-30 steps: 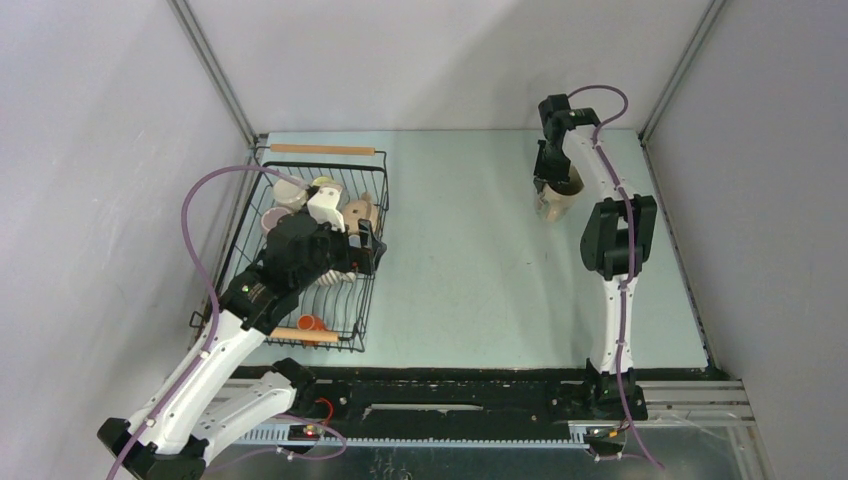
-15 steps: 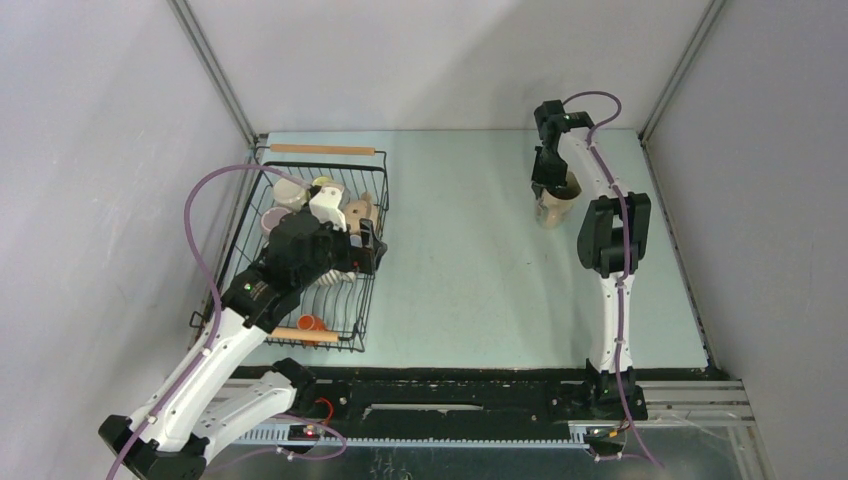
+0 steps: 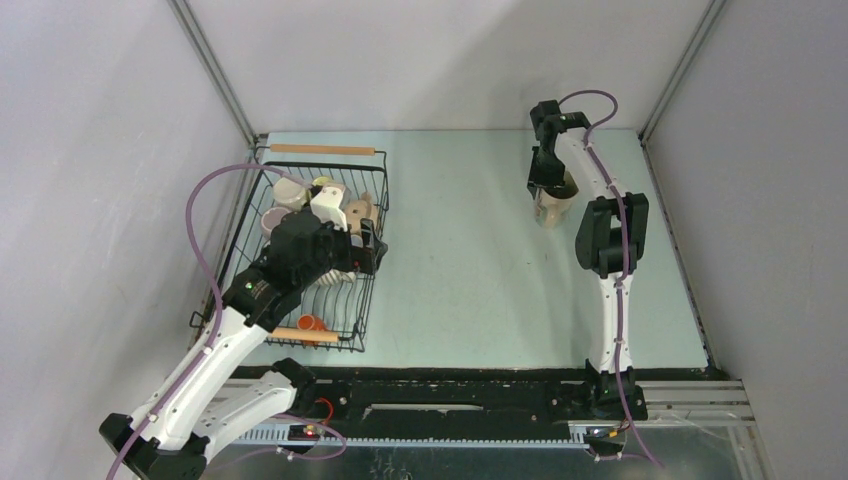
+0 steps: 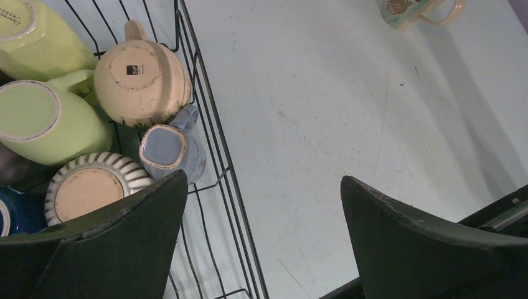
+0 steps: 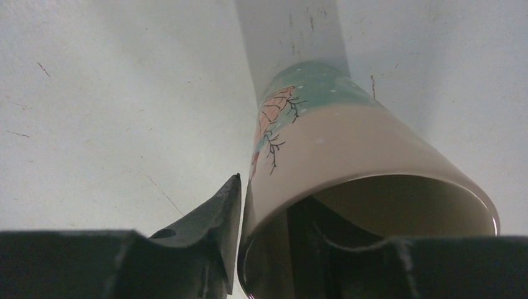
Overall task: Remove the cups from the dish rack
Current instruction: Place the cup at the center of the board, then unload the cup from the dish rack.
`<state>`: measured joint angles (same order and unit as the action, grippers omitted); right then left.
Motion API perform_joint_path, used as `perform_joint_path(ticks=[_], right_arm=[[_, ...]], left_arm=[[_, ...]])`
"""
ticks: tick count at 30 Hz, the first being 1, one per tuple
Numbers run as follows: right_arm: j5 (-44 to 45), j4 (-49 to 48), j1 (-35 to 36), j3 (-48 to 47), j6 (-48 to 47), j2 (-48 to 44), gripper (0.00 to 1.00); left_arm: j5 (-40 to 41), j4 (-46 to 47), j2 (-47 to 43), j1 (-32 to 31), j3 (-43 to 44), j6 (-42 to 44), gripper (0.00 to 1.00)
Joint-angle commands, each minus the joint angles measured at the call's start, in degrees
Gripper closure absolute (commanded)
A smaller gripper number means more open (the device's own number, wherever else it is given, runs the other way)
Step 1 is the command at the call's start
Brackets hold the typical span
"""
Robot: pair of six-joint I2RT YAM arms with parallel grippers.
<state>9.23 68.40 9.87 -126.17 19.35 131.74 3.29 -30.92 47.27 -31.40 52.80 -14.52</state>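
Observation:
The black wire dish rack (image 3: 372, 292) stands at the left with wooden rod handles. In the left wrist view it (image 4: 212, 128) holds upturned cups: two pale yellow-green (image 4: 43, 121), a tan one (image 4: 140, 81), a small grey-blue one (image 4: 165, 149), a ribbed cream one (image 4: 90, 187) and a dark blue edge (image 4: 7, 215). My left gripper (image 4: 263, 177) is open and empty above the rack's right rim (image 3: 365, 250). My right gripper (image 3: 548, 188) is at the far right, opening at the rim of a tan mug (image 5: 348, 156) with a teal base, one finger inside and one outside. The mug stands upright on the table (image 3: 553, 207).
An orange object (image 3: 311, 323) lies in the rack's near end by the near wooden handle (image 3: 305, 335). The far handle (image 3: 325, 149) is by the back wall. Grey walls close in the table on three sides. The pale table surface (image 3: 470, 270) lies between rack and mug.
My right arm has come down a little at the tan mug. The left arm has barely moved.

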Motion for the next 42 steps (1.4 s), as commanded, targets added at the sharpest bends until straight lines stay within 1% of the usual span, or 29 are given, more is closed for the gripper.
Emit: perform_joint_path(ticks=[1,5,8,10,18,20,23,25,32,35,38,42], right_arm=[[1.50,0.38,0.46,-2.24,-1.16,-4.70,0.56],[2.24,0.54,0.84,-2.24,-1.13,-7.44,0.43],[2.66,0.76,1.19,-2.32,-1.23,-9.69,0.30],[2.72,0.69,1.28,-2.41,-1.33,-11.33,0.24],[1.27,1.23,1.65,-1.68,-1.64,-17.80,0.11],[1.20,0.53,2.25,-0.19,-1.66,-19.97,0.09],[0.53,-2.22,3.83,4.67,-1.33,-24.35,0.03],[-0.24,-4.48,5.38,8.71,-0.82,-27.87,0.01],[-1.48,-14.30,11.49,24.81,2.16,-38.76,0.00],[-1.46,-17.36,14.59,29.15,2.83,-41.82,0.00],[-0.99,-18.42,16.60,31.91,3.23,-43.67,0.00],[-2.47,-21.57,18.58,36.25,4.17,-46.40,0.00]], left_arm=[[-0.28,1.82,0.04,-0.46,-0.28,0.09,0.00],[-1.20,1.45,0.51,-0.51,0.25,-1.41,0.00],[-1.86,0.32,1.25,-0.50,1.75,-2.52,0.00],[-1.81,-0.40,1.65,-0.49,2.90,-3.14,0.00],[-0.71,-3.97,2.95,-0.48,8.26,-5.84,0.00],[0.66,-5.55,3.03,-0.51,9.42,-6.35,0.00],[3.54,-8.51,2.76,-0.51,11.11,-6.87,0.00],[5.84,-10.99,2.48,-0.50,12.05,-7.54,0.00],[15.47,-21.30,2.87,-0.32,14.53,-12.93,0.00],[18.49,-25.79,3.39,-0.19,15.30,-15.25,0.00],[21.50,-29.46,3.65,0.10,15.21,-18.65,0.00],[24.98,-32.64,3.91,1.79,13.30,-23.84,0.00]])
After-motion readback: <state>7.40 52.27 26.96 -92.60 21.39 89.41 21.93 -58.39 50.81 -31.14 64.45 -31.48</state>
